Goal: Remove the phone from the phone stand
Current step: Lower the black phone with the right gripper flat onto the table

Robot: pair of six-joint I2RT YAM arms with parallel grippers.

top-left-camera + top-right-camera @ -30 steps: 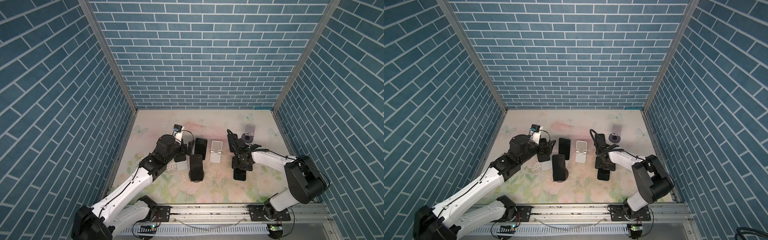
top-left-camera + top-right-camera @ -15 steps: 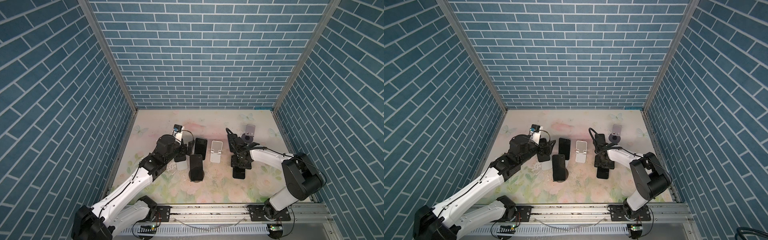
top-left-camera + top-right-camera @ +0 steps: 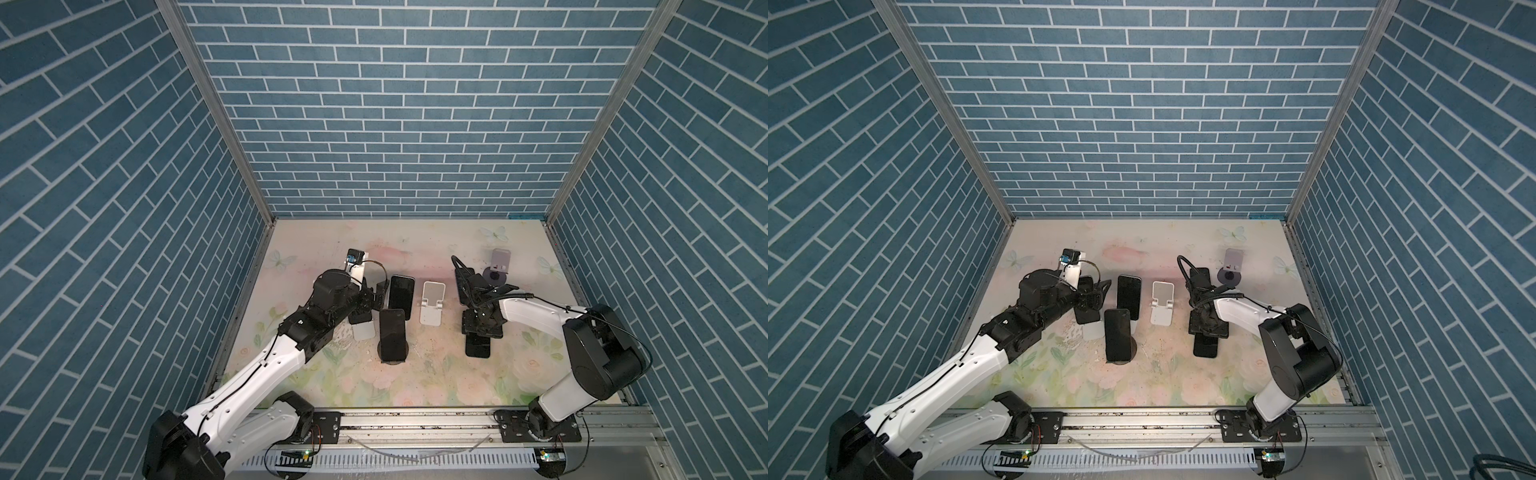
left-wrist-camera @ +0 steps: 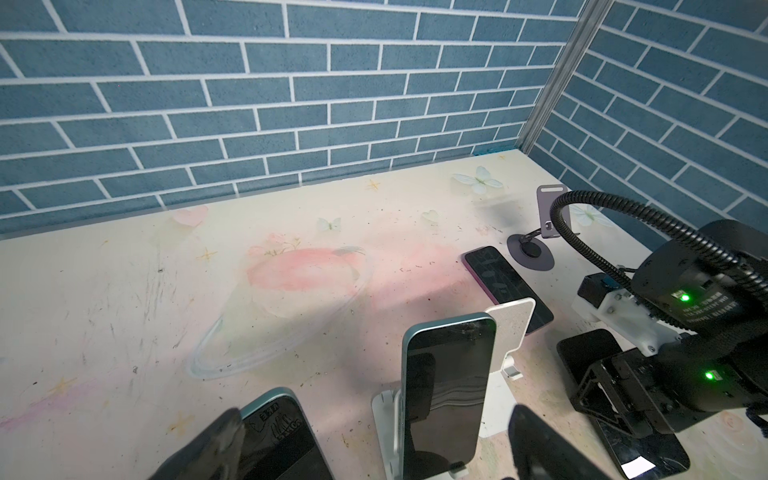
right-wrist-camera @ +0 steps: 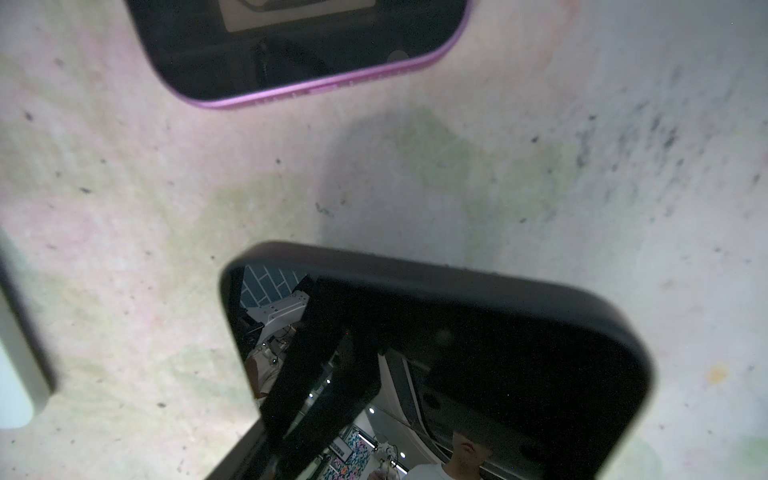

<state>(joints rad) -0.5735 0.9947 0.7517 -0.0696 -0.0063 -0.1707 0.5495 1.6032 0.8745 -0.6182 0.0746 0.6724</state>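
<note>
A teal-edged phone (image 4: 444,390) stands upright on a white phone stand (image 4: 386,432); in a top view it is the dark slab (image 3: 401,295). My left gripper (image 4: 376,415) (image 3: 374,297) is open. One of its fingers is on each side of this phone, touching nothing. A second teal phone (image 4: 282,440) (image 3: 1087,316) leans back by one of those fingers. My right gripper (image 3: 482,328) (image 3: 1208,326) is low over a black phone (image 5: 478,340) (image 3: 478,347) lying on the table. Its jaws straddle the phone's width and are shut on its edges.
An empty white stand (image 3: 432,305) sits mid-table. A third dark phone (image 3: 392,338) leans on a black round-based stand. A purple-edged phone (image 5: 291,54) (image 3: 462,277) lies flat beside a grey stand (image 3: 498,266). Brick walls close in three sides.
The right arm has shifted slightly, with its gripper edging back with the black phone. The other phones and the left arm have not visibly moved.
</note>
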